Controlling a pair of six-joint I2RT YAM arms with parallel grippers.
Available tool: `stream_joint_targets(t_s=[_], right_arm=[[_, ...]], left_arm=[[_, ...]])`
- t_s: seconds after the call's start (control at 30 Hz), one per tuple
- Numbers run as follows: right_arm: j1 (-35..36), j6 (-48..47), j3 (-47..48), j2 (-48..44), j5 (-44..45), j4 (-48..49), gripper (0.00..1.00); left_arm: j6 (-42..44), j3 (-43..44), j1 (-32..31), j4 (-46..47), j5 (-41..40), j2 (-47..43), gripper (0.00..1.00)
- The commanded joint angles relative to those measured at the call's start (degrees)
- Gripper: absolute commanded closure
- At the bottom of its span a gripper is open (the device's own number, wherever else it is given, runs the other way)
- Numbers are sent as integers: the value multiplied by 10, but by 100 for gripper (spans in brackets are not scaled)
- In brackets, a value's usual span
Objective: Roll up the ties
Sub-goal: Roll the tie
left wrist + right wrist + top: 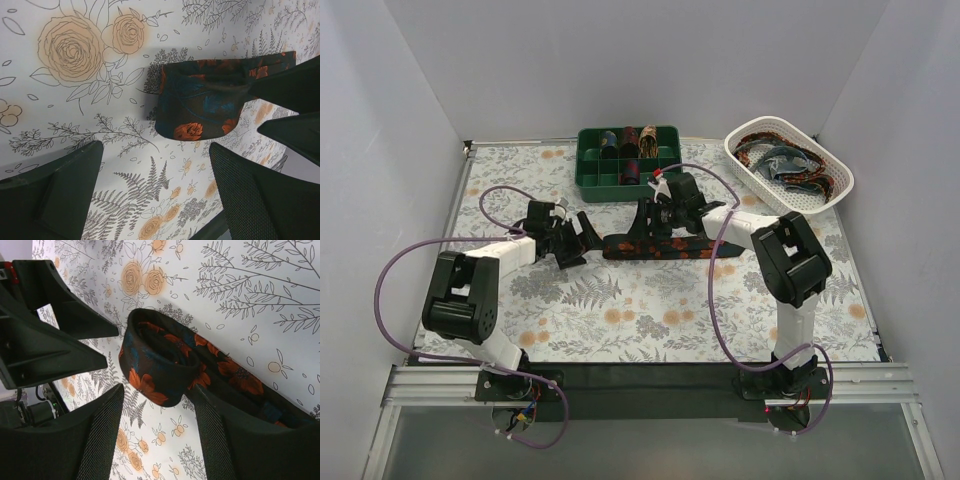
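A dark tie with orange-red flowers (665, 247) lies flat in the middle of the table, its left end coiled into a small loose roll (200, 110) (160, 360). My left gripper (582, 240) (155, 150) stands open just left of the roll, with only tablecloth between its fingers. My right gripper (650, 225) (159, 395) hangs over the roll with its jaws apart. The roll's lower edge sits at its fingertips, and its right finger (220, 430) lies over the tie's flat strip (235, 375).
A green compartment box (588, 170) at the back centre holds rolled ties (632, 140). A white basket (835, 185) at the back right holds loose ties (775, 160). Purple cables (720, 300) loop over the floral tablecloth. White walls enclose the table.
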Motion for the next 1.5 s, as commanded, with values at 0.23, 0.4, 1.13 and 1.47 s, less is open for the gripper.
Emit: stream_joint_targets(t_s=[0.23, 0.4, 1.13, 1.47], right_arm=[[3, 9, -7, 33, 15, 40, 55], [-4, 4, -8, 45, 7, 40, 69], [-34, 31, -74, 73, -41, 116, 79], [-39, 56, -96, 86, -48, 145, 79]], left_arm=[[-3, 40, -23, 12, -15, 22, 20], [3, 46, -24, 15, -13, 29, 20], [-40, 39, -70, 102, -13, 83, 22], [-106, -3, -103, 168, -84, 93, 32]])
